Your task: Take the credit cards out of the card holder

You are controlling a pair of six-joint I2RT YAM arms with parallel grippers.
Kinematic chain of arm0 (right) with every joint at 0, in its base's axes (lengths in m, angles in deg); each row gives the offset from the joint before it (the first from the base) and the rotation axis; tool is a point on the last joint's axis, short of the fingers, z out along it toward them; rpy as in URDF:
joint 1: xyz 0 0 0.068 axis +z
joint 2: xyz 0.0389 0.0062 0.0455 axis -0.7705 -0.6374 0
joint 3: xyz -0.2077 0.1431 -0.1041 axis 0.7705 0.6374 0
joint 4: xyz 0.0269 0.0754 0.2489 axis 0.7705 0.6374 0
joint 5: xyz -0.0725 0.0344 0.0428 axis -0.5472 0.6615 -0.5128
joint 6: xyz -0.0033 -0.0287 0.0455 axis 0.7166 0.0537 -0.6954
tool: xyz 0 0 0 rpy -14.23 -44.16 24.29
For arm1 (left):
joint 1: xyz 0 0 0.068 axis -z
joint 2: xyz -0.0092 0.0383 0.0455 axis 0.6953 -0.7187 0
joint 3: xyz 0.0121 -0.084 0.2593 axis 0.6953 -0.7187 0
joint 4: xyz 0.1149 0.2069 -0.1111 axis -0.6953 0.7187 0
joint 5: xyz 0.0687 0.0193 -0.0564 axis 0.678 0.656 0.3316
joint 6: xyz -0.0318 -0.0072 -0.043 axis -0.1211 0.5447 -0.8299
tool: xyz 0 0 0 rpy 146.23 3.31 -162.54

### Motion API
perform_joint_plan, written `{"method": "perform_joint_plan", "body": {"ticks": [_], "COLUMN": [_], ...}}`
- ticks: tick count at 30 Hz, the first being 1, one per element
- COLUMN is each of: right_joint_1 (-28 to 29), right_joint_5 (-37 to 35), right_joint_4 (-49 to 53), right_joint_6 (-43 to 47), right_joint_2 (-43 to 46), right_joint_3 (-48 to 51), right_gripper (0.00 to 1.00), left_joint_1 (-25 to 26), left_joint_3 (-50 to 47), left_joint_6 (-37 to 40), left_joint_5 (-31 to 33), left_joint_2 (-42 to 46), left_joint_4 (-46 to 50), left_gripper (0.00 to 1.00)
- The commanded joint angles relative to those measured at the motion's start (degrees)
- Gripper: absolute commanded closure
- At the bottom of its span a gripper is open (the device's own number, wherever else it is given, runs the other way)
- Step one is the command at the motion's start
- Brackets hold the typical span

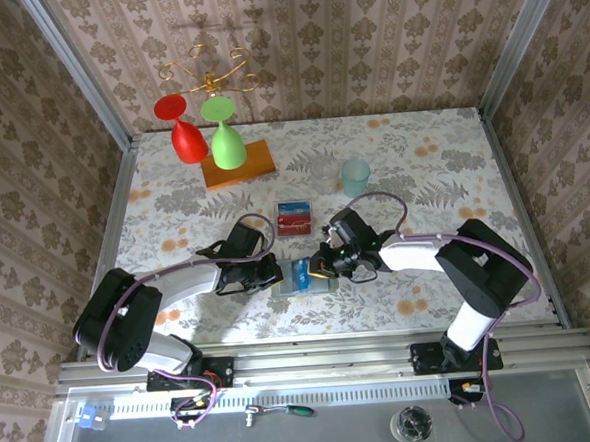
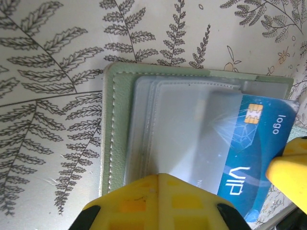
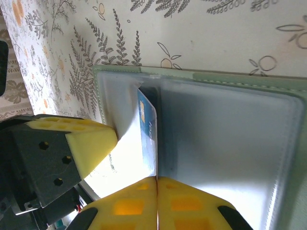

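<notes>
The card (image 3: 147, 129), pinched by the closed right pincer (image 3: 157, 184), should be drawn straight from the holder (image 2: 115, 143), pinned under the closed left pincer (image 2: 158, 184).

The table (image 1: 422, 163) wears a pale cloth printed with grey ferns and small orange fruit. Far back on the left lies an orange wooden board (image 1: 256, 163). Right of it, nearer the middle, a pale teal cup (image 1: 355, 176) stands upright. A short stack of red and blue cards (image 1: 295, 217) lies flat at the centre. Just nearer than that, the sage-green card holder (image 2: 112, 143) lies open, a blue card (image 2: 254, 148) sticking out of its pocket.
</notes>
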State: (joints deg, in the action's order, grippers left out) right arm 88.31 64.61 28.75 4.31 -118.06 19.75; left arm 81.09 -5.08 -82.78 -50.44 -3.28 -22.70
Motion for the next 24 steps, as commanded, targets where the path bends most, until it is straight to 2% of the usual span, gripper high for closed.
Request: {"method": "perform_joint_plan", "body": {"ticks": [1, 13, 24], "right_joint_1": [-0.3, 0.3, 2.1], "right_joint_5": [-2.7, -6.0, -7.8], "right_joint_4": [5.8, 15.6, 18.3], "right_joint_6": [2.6, 6.4, 7.2], "right_joint_2": [2.9, 4.1, 0.7], "right_joint_3": [0.6, -3.9, -8.2], "right_gripper": [0.91, 0.92, 0.92], "left_joint_1": [-0.4, -0.4, -0.4], "left_joint_3": [-0.3, 0.3, -0.1], "left_joint_6": [1.0, 1.1, 1.1], "left_joint_5": [1.2, 0.8, 0.3], "left_joint_2": [1.1, 1.4, 1.8], "left_joint_4": [2.9, 2.7, 2.2], "left_gripper": [1.00, 1.00, 1.00]}}
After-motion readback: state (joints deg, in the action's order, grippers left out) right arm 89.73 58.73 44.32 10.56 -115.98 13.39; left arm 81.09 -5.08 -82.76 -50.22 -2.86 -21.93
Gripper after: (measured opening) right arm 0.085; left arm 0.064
